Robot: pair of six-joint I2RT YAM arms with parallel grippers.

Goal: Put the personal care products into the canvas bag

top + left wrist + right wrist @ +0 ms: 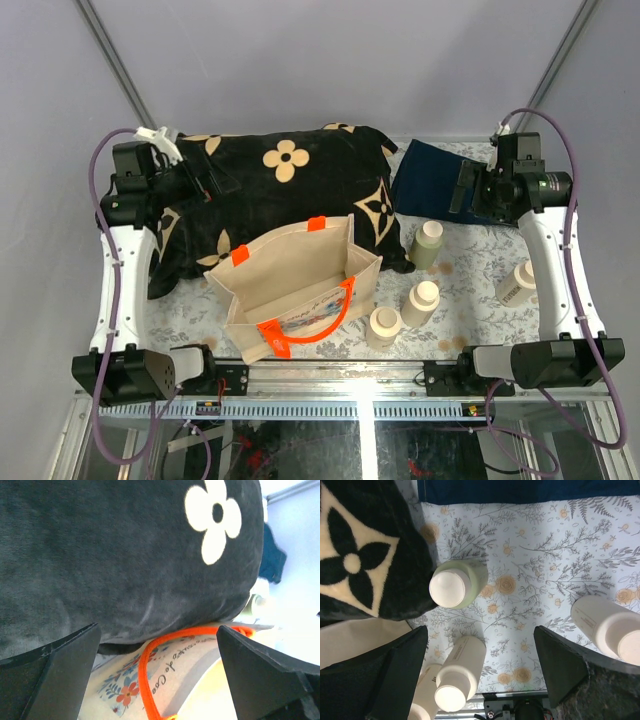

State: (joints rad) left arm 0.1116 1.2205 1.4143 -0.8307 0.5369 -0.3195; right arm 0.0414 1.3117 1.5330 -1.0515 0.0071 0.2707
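The canvas bag (290,285) stands open at the table's middle front, orange handles (145,680) on its rims and a printed side (200,652). Four personal care products stand upright to its right: an olive bottle (427,243) (457,582), a cream bottle (421,303) (462,672), another (384,327) (425,697) beside the bag, and one (517,283) (610,630) far right. My right gripper (462,188) (481,665) hangs open above them, holding nothing. My left gripper (212,182) (157,672) is open over the black cushion, apart from the bag.
A black cushion with tan flowers (280,190) (125,555) (360,555) lies behind the bag, touching it. A folded dark blue cloth (430,175) (520,490) lies at the back right. A floral cloth (545,580) covers the table. A metal rail (360,378) runs along the front edge.
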